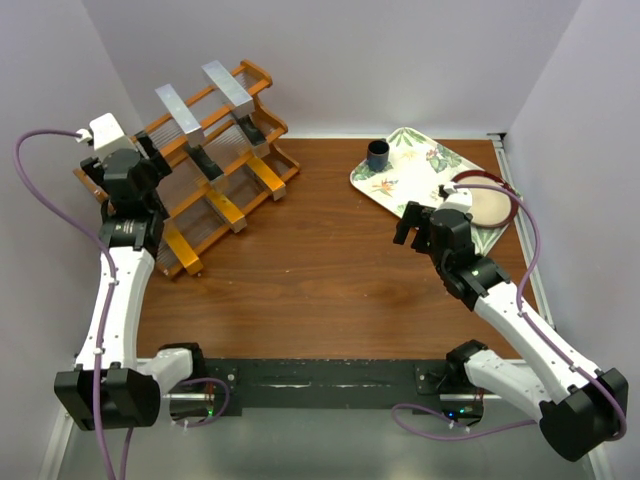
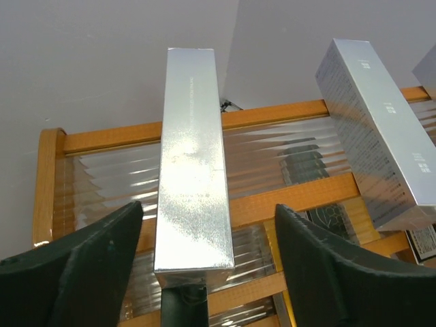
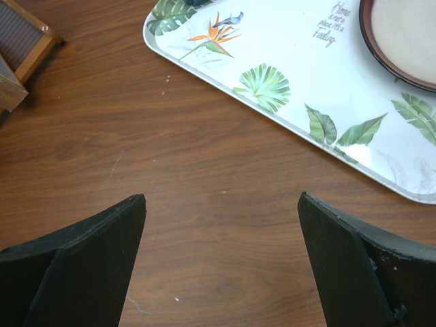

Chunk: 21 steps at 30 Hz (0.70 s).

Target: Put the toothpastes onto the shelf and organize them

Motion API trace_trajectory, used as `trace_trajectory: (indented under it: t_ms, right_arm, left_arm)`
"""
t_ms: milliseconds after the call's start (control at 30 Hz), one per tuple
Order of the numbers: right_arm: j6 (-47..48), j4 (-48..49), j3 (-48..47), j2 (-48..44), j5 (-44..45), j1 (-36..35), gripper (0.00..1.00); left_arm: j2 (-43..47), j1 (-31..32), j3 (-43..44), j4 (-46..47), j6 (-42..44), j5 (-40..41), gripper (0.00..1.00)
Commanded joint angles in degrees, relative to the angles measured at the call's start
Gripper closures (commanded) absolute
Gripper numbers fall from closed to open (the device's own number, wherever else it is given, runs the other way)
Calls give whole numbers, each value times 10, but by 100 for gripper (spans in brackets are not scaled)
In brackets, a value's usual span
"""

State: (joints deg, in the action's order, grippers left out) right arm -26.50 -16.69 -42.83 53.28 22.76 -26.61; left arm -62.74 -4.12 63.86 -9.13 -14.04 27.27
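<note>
Surface (image 1: 330, 260) of dark wood carried it all, with the shelf (image 1: 258, 73) at its far left and a floral tray (image 1: 400, 178) at the far right. Toothpastes (image 1: 228, 85) lay across the shelf's tiers, and I saw none loose on the surface.

My left gripper (image 2: 208, 208) was at the shelf, jaws spread to either side of one silver carton (image 2: 191, 170) with a gap on each side. That carton lay dead ahead, its long axis running away from the jaws up the slope. The left arm was much the nearer.

My right gripper (image 3: 221, 204) hung over bare wood beside the tray, jaws wide and empty, well apart from the shelf.

From above, the left arm covered the shelf's left end, so I couldn't count every carton. The silver carton's near end possibly rested on a dark one.
</note>
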Motion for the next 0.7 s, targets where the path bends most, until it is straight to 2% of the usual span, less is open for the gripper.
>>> trace_trajectory:
  t_ms: [0,100,167,267,300,400,667]
  right_arm:
    - [9,12,-10,-7,0,-1,2]
    - [8,9,-14,-11,4,-1,2]
    - [8,5,-18,-14,11,-1,2]
    - [4,-12,-33,-23,24,0,2]
    - [3,-24,-36,-26,28,-1,2]
    - [0,-38,-45,-43,36,-1,1]
    - [5,-93,-68,-94,64,-1,1]
  left_arm:
    - [44,-5,23,-10,-5,-37,9]
    - [77,-4,30,-20,1,-60,0]
    - [95,-2,36,-34,5,-70,0]
    - [139,34,32,-38,36,-67,0]
    - [170,65,28,-35,53,-64,0]
    - [249,105,3,-20,74,-58,0]
    - [410,126,-20,-89,111,-99,0]
